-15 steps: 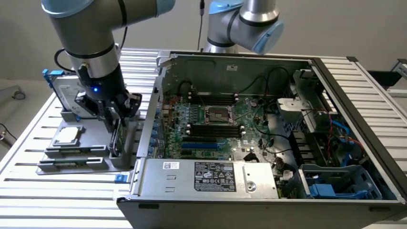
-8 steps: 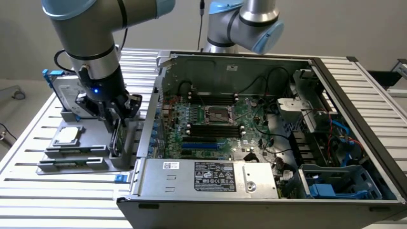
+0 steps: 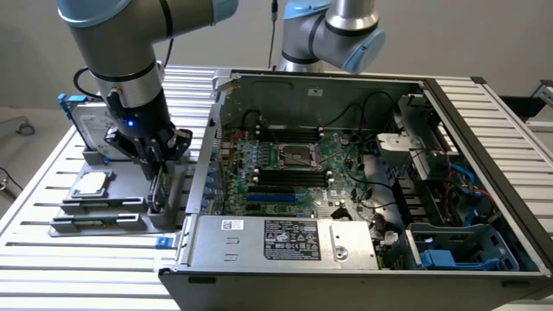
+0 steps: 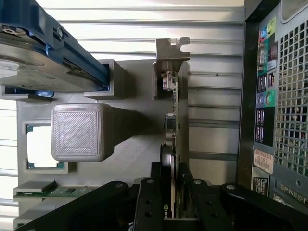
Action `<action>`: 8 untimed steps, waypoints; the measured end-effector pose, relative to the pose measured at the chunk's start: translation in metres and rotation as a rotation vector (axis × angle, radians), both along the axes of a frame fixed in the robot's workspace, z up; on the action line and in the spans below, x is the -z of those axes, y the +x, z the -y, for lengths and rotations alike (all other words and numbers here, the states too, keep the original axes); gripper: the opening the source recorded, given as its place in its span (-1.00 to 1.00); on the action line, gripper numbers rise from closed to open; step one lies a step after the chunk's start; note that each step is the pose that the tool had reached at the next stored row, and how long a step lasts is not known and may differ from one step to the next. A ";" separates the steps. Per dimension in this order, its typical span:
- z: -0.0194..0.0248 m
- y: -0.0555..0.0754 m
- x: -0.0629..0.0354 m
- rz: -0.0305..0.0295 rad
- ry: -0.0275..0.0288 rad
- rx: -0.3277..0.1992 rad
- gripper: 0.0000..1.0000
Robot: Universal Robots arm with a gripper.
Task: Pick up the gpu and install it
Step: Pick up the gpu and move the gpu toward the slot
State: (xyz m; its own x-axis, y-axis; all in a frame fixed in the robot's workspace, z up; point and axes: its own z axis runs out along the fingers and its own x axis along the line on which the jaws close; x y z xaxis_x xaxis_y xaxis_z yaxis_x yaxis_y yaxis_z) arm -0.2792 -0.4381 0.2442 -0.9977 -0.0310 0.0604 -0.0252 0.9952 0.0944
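Observation:
The gpu point(image 4: 175, 103) stands on edge in a grey fixture point(image 4: 134, 139), its silver end bracket point(image 4: 172, 48) at the far end. In the wrist view its thin green board with the black cover runs between my gripper's point(image 4: 172, 197) black fingers point(image 4: 151, 197), which press against both faces. In the exterior view my gripper point(image 3: 157, 173) points straight down onto the gpu point(image 3: 158, 194), on the fixture point(image 3: 129, 194) at the exterior view's left of the open computer case point(image 3: 509, 214).
A silver hard drive with blue rails point(image 3: 87, 116) leans at the fixture's back. A square processor chip point(image 3: 92, 184) and a memory stick point(image 3: 95, 220) lie on it. A grey post point(image 4: 79, 132) stands near the gpu. The motherboard point(image 3: 294, 168) lies exposed inside the case.

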 end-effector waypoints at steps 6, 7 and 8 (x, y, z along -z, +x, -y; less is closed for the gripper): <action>0.0000 0.000 0.0000 0.0001 0.0001 0.000 -0.47; 0.0000 0.000 0.0000 0.0001 0.0000 0.000 -0.47; 0.0000 0.000 0.0000 0.0001 0.0000 0.000 -0.47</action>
State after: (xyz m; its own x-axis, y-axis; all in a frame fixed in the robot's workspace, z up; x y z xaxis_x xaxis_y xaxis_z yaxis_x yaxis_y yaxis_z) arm -0.2792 -0.4381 0.2441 -0.9977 -0.0309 0.0604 -0.0251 0.9952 0.0944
